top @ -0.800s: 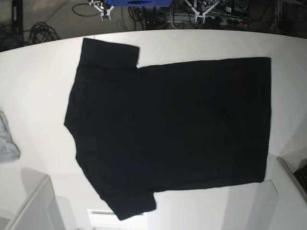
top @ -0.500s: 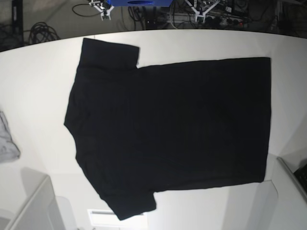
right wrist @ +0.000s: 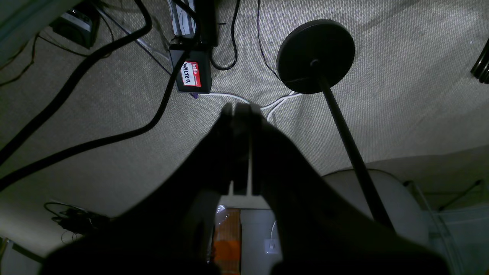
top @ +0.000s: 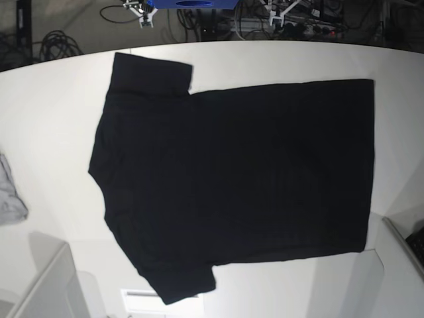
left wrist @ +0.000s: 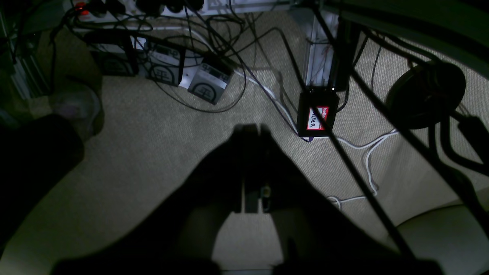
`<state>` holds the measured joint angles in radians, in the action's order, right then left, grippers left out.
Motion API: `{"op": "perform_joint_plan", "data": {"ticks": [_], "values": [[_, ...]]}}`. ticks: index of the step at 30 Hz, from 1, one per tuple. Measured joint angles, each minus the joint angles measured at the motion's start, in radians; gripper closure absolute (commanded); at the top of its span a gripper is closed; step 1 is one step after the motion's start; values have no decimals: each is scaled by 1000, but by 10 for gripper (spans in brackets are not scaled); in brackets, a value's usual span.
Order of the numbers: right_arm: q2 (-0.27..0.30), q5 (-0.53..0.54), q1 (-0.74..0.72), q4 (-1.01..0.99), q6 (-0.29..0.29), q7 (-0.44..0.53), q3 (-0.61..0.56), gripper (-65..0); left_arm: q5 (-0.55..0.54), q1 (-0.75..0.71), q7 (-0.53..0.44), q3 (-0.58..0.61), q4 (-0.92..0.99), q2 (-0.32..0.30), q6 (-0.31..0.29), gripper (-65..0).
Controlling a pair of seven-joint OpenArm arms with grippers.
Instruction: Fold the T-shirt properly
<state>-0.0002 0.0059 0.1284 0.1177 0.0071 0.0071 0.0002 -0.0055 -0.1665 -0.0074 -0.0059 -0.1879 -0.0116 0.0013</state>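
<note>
The left tool (left wrist: 252, 131) is clenched with nothing between its dark fingers, pointing down at carpeted floor (left wrist: 145, 152) strewn with cables (left wrist: 214, 34) and a small black box bearing a red and white label (left wrist: 318, 116). The right tool (right wrist: 238, 109) is likewise clenched and empty, hanging over the same carpet, near the labelled box and the round black base of a stand (right wrist: 315, 55). The left tool shows at the top edge of the base view, and both tools are away from the cloth. There the T-shirt (top: 238, 175) lies spread flat on the white table (top: 53, 119), plain black side up, collar end toward the view's left, hem toward its right, one sleeve reaching the far edge and the other the near edge. A small grey cloth (top: 10, 199) sits at the table's left edge, well apart from the shirt. Compared with the earlier base pictures, the shirt and the grey cloth lie just as they did; no fold has been made, and no arm has entered over the table.
</note>
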Motion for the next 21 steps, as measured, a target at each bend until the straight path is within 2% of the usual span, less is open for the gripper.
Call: {"op": "perform_joint_plan", "data": {"ticks": [9, 17, 21], "values": [[3, 0, -3, 0, 0, 2, 0, 0, 5, -76, -3, 8, -119, 0, 0, 0], [3, 0, 10, 5, 0, 7, 0, 0, 4, -83, 11, 10, -127, -3, 0, 0], [3, -6, 85, 125, 0, 3, 0, 0, 4, -111, 0, 10, -139, -4, 2, 0]]}}
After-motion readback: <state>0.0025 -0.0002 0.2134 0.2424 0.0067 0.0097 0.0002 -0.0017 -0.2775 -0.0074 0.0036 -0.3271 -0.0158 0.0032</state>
